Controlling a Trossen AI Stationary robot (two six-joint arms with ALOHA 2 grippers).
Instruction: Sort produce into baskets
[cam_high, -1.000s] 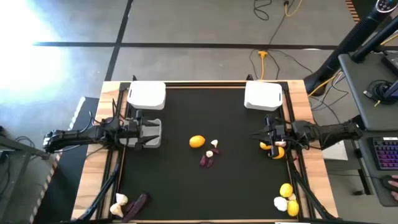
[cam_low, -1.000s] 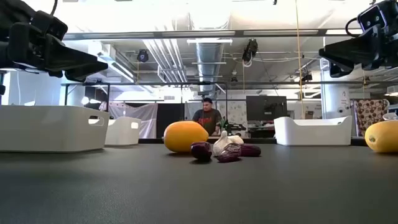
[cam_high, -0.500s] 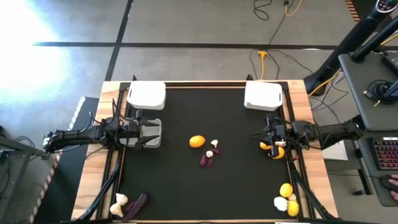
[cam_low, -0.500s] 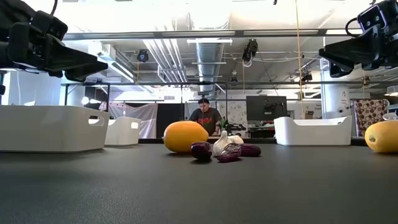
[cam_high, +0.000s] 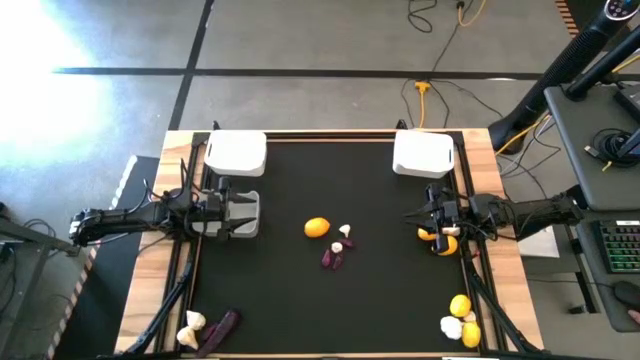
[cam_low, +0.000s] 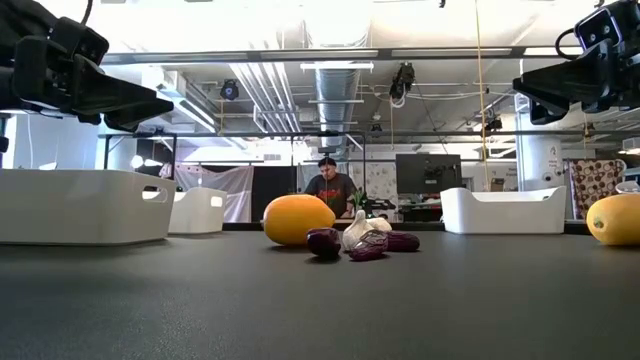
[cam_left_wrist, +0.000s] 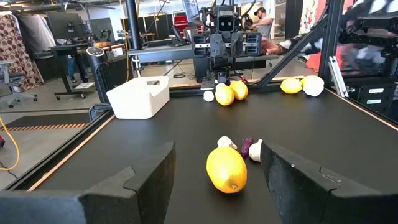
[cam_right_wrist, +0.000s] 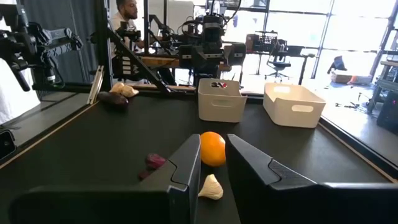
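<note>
Partly hidden under the narrowly parted right end effector (cam_high: 428, 222) is a lemon (cam_high: 437, 241); the left end effector (cam_high: 245, 215), fingers wide, covers a basket (cam_high: 232, 201).

Black mat (cam_high: 330, 300) covers wooden table (cam_high: 485, 150); yellow cable (cam_high: 424, 95) on floor; person (cam_low: 330, 190) beyond table; keyboard (cam_high: 620, 245) at right.

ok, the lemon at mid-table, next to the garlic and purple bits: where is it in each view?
High view: lemon at mid-table, left of the garlic and purple cluster.
Low view: centre, left of the cluster.
Left wrist view: between that arm's fingers, nearest item.
Right wrist view: just beyond the finger gap.
Shared landmark: the cluster beside it.
</note>
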